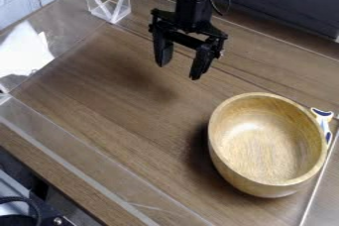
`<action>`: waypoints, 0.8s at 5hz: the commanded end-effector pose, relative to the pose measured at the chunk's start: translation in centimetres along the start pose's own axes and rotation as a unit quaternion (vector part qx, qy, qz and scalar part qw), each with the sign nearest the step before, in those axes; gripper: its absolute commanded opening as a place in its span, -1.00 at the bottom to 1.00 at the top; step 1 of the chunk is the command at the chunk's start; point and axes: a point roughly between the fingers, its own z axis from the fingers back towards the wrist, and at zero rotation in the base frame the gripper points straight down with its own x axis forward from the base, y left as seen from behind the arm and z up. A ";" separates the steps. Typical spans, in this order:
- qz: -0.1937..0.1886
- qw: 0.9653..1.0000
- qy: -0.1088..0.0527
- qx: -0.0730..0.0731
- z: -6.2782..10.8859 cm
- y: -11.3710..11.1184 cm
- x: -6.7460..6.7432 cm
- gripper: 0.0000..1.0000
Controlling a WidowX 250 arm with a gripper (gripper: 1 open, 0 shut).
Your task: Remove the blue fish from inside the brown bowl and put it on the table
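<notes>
The gripper (pixel 185 63) is seen spread wide, empty, pointing down over the table (pixel 106 101). The brown bowl (pixel 269 143) lies below-right of it, well apart. No blue fish is visible in its hollow.

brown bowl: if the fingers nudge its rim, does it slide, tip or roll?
The brown bowl looks like rigid, thick-rimmed wood, so it probably won't flex. It sits low and wide, so tipping seems unlikely. On the smooth table it would likely slide.
</notes>
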 end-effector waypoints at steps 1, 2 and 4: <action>0.010 0.999 -0.032 0.001 1.7 -0.5 0.6 1.00; -0.018 0.999 -0.030 0.006 0.7 -1.0 0.8 1.00; -0.031 0.999 -0.034 0.009 0.7 -1.6 0.5 1.00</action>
